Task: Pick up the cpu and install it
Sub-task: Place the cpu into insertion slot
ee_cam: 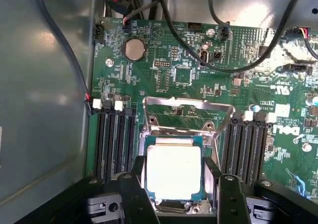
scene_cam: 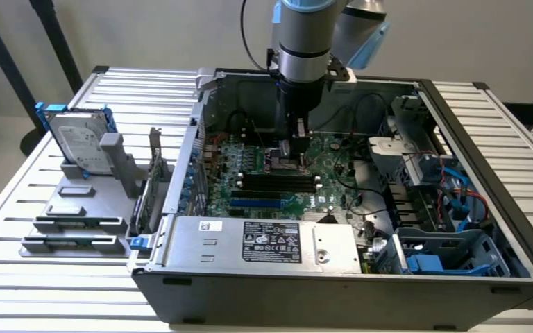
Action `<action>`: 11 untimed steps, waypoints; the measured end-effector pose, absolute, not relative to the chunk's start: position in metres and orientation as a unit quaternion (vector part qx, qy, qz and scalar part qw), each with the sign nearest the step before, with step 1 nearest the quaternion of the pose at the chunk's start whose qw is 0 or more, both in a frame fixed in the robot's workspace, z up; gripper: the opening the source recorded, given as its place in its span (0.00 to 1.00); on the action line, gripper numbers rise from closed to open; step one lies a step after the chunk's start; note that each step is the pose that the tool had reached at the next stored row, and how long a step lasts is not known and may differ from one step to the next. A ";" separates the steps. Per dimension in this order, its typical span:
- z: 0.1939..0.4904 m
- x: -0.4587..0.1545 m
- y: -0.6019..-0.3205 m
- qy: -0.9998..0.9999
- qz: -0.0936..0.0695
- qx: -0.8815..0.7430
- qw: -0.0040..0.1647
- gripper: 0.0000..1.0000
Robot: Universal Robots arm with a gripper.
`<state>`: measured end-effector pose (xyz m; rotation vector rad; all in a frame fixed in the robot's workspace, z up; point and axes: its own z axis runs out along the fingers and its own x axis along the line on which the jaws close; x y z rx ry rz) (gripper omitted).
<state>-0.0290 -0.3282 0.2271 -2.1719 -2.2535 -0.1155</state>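
Note:
My gripper (ee_cam: 175,189) reaches down into the open computer case (scene_cam: 488,118), over the green motherboard (ee_cam: 198,70). Its two black fingers (ee_cam: 136,186) press against opposite sides of the cpu (ee_cam: 174,172), a flat square chip with a bright silvery top and a thin green rim. The chip lies level over the motherboard's socket, whose metal load plate (ee_cam: 189,110) stands swung open just beyond it. I cannot tell whether the chip rests in the socket or hovers just above it. In the exterior view the gripper (scene_cam: 291,151) hangs straight down at the middle of the board.
Black memory slots (ee_cam: 114,139) flank the socket on both sides, and black cables (ee_cam: 233,65) cross the board beyond it. A power supply (scene_cam: 266,243) fills the case's near wall. On the exterior view's left, a grey holder (scene_cam: 109,187) carries a blue-framed hard drive (scene_cam: 77,142).

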 end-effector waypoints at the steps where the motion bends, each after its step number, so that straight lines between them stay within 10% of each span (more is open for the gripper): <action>1: 0.227 -0.030 -0.328 -0.718 -0.037 -0.695 0.005 0.55; 11: 0.227 -0.041 -0.333 -0.709 -0.037 -0.704 0.004 0.55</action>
